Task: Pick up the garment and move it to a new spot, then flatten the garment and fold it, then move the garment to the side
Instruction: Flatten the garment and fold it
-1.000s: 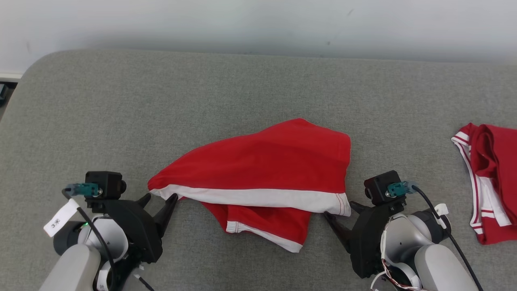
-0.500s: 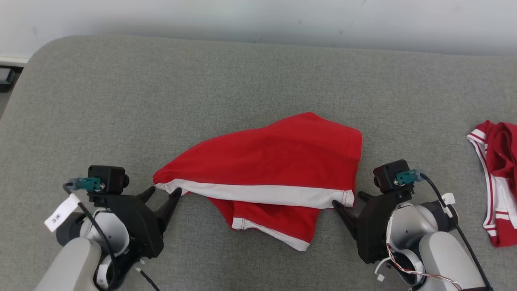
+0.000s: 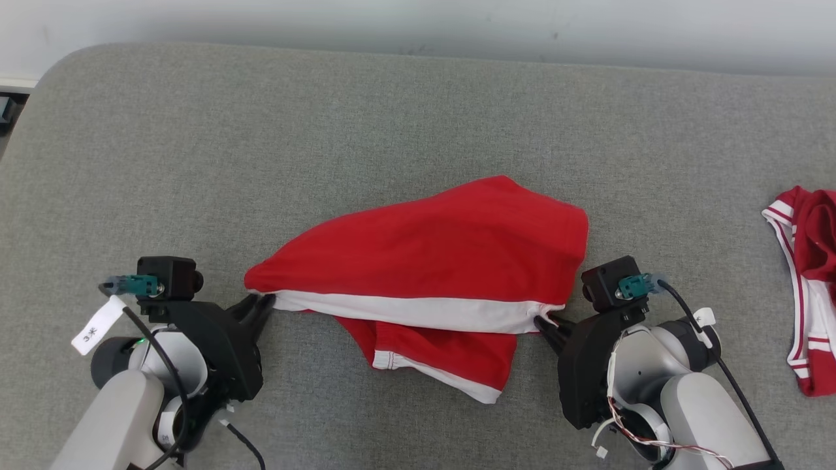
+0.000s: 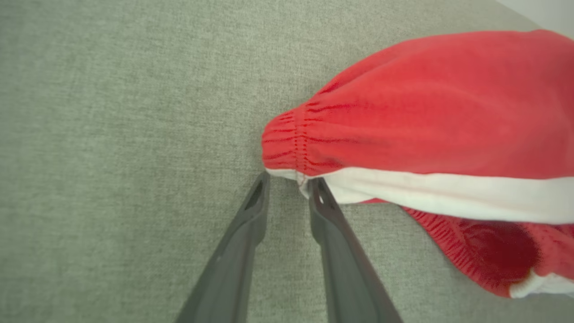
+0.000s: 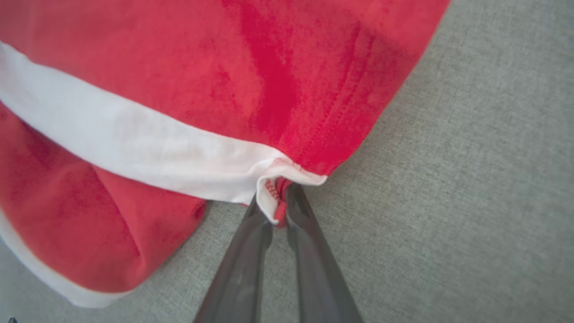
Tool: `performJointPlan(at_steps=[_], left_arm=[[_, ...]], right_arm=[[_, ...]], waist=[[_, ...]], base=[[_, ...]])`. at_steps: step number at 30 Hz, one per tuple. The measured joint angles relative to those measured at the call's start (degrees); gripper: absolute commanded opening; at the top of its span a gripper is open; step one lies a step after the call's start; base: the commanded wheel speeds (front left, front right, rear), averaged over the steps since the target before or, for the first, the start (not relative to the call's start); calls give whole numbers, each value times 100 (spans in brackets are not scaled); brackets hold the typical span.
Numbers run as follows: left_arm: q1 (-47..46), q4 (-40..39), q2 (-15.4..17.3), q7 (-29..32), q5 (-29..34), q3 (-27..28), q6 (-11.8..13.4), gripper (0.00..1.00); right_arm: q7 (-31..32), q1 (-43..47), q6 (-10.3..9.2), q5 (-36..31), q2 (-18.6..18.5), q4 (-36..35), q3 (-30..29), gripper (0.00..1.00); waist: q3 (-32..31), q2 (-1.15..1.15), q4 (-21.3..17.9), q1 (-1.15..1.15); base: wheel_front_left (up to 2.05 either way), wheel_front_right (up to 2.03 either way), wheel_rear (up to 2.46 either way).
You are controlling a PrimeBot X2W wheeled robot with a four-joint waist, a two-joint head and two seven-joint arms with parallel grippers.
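The garment is a pair of red shorts with a white band, lying crumpled on the grey cushion. My left gripper is at the band's left corner. In the left wrist view the garment lies just beyond the left gripper, whose jaws stand narrow with a gap, the white corner reaching between the tips. My right gripper is at the band's right corner. In the right wrist view the right gripper is shut on the folded white corner of the garment.
A second red and white garment lies bunched at the cushion's right edge. A pale wall runs behind the cushion. The cushion's rounded left corner drops to the floor.
Both grippers moved inward to the white band's corners and narrowed from wide open. The right one pinched its corner. The head camera shifted slightly.
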Motion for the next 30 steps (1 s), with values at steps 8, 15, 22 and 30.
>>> performJointPlan(at_steps=[8,15,22,30], left_arm=[[-39,8,-114,-263,-147,43,-140,0],[-103,-334,-116,-645,-186,211,-116,0],[-250,-1191,-197,-898,-334,467,18,0],[-503,-1970,-320,-894,-399,604,316,0]], right_arm=[[-65,125,0,-42,1,-258,-158,0],[-377,75,0,269,-2,-573,-500,0],[-687,-204,0,732,0,-925,-810,0],[-578,-503,0,1007,-2,-1261,-1028,0]], waist=[[-51,0,-12,0],[-217,0,-15,0],[-474,-1,-46,0],[-684,-1,-179,-1]], base=[[0,0,0],[0,0,0],[0,0,0],[0,0,0]])
